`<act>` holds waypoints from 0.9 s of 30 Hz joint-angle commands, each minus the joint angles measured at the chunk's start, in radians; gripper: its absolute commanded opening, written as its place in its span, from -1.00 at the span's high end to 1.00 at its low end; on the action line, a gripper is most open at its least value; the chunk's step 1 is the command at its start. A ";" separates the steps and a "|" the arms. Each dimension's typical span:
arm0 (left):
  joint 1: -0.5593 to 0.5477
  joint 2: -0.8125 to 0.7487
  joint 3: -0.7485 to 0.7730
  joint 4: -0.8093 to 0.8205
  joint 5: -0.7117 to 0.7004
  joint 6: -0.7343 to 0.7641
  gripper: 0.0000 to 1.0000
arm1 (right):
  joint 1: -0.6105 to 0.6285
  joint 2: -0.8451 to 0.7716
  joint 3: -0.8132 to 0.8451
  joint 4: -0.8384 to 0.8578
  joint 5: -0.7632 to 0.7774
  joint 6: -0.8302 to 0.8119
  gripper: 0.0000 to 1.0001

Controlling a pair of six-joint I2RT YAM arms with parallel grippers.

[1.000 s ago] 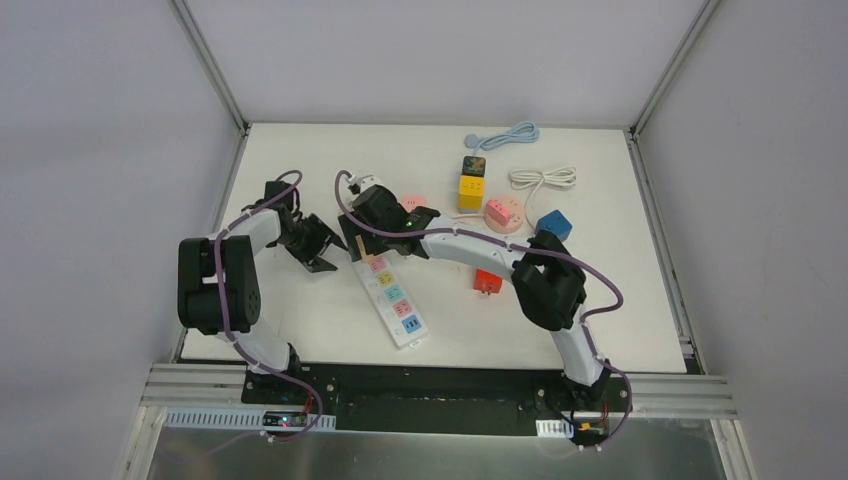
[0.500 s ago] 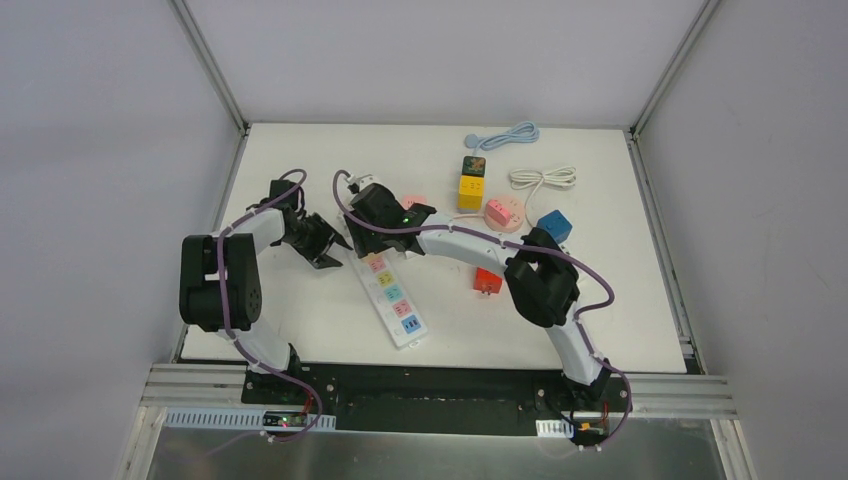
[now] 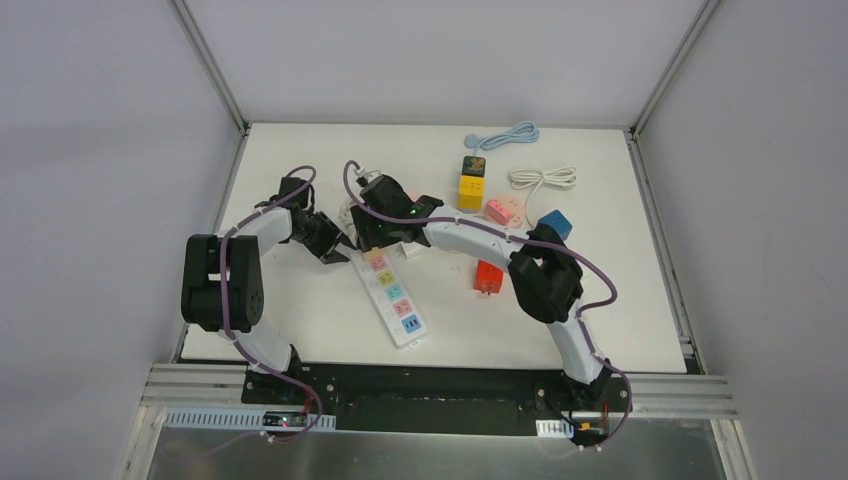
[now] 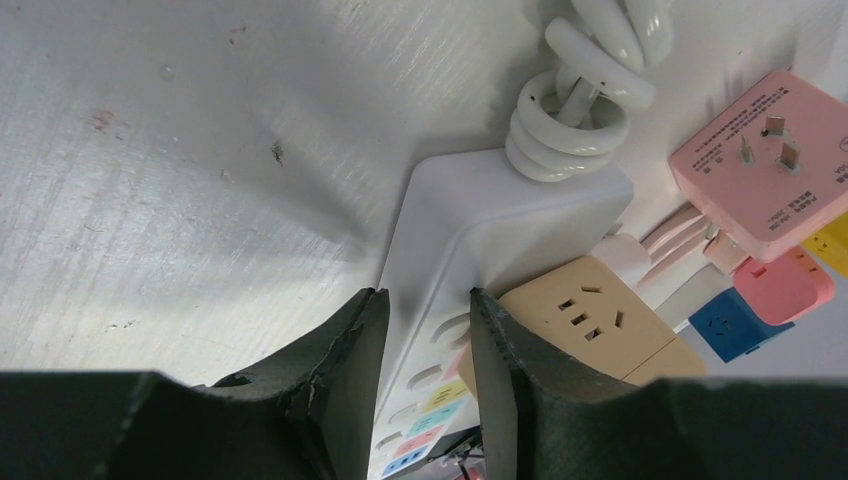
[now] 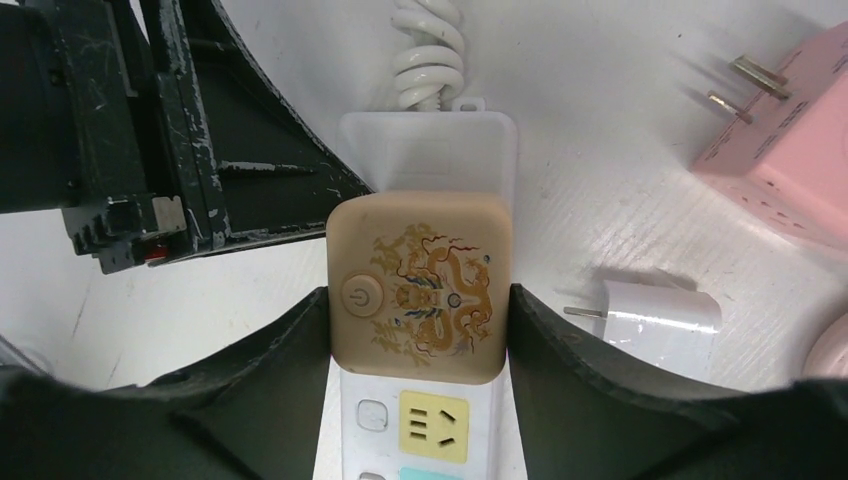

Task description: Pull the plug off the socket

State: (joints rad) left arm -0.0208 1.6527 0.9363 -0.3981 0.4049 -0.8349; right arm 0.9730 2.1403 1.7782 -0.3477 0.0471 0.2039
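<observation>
A white power strip [image 3: 393, 295] with coloured sockets lies slanted on the table. A beige plug cube [image 5: 420, 280] with a dragon print and a power button sits in the socket at the strip's cord end [image 5: 430, 150]. My right gripper [image 5: 420, 330] is shut on this plug, one finger pressed on each side. From the left, my left gripper [image 4: 428, 330] has closed on the cord end of the strip [image 4: 500, 220], right beside the plug [image 4: 590, 320]. In the top view both grippers [image 3: 338, 243] [image 3: 378, 232] meet there and hide the plug.
A pink adapter [image 5: 780, 180] and a small white charger [image 5: 655, 310] lie just right of the plug. Further right are a red cube [image 3: 488, 281], a blue cube [image 3: 553, 224], a yellow cube [image 3: 471, 188], a round pink socket [image 3: 503, 212] and coiled cables [image 3: 543, 178].
My left gripper has slid right up to the strip's cord end and its fingers have narrowed onto it. The right gripper has closed on the plug.
</observation>
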 commanded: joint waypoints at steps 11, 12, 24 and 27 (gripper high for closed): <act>-0.030 0.046 -0.015 -0.133 -0.091 0.033 0.35 | 0.075 -0.099 0.017 0.132 0.193 -0.062 1.00; -0.031 0.045 -0.014 -0.131 -0.091 0.035 0.36 | 0.071 -0.109 0.016 0.136 0.178 -0.049 1.00; -0.030 0.040 -0.019 -0.129 -0.106 0.039 0.37 | 0.125 -0.025 0.021 0.095 0.318 -0.087 1.00; -0.030 0.027 -0.019 -0.134 -0.120 0.044 0.37 | 0.123 -0.039 0.016 0.085 0.335 -0.058 1.00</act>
State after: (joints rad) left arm -0.0326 1.6558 0.9447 -0.4320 0.3790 -0.8223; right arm 1.0691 2.1250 1.7428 -0.2974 0.2943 0.1558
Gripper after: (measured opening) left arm 0.319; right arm 0.606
